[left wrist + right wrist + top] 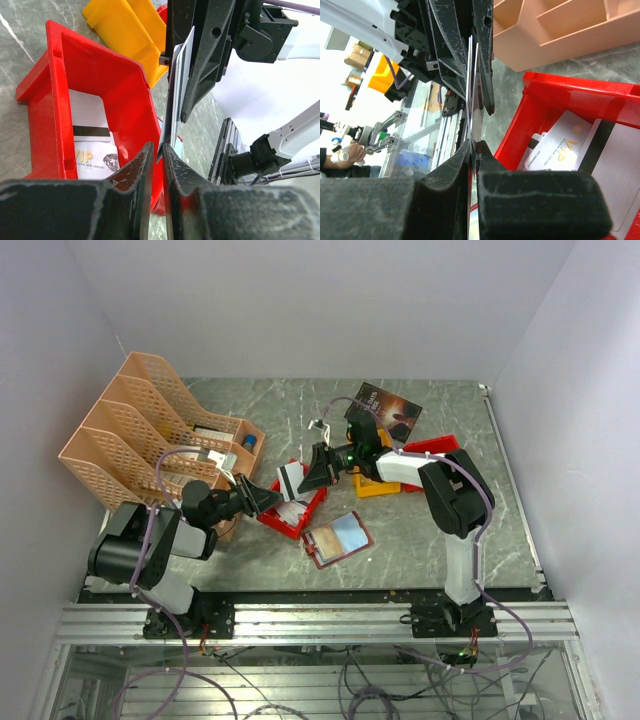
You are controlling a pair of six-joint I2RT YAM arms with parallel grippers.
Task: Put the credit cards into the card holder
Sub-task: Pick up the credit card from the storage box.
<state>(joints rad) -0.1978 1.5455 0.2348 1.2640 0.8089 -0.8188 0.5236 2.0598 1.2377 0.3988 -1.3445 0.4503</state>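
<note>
A whitish credit card (290, 480) is held about flat in the air above the red bin (268, 521). My right gripper (308, 475) is shut on one end of it, seen edge-on (472, 100) between my pads (474, 145). My left gripper (268, 498) reaches in from the other side. Its jaws (157, 146) are closed to a narrow slit on the card's (179, 75) near corner. More credit cards (92, 135) (565, 145) lie flat in the bin. The card holder (337, 538) lies open on the table, nearer than the bin, with its pale bluish inside up.
A peach file organiser (130, 430) fills the left side. Behind the right gripper sit a yellow bin (372, 488) and a second red bin (432, 448). A dark booklet (383, 412) lies at the back. Walls close in on the table's left, back and right sides.
</note>
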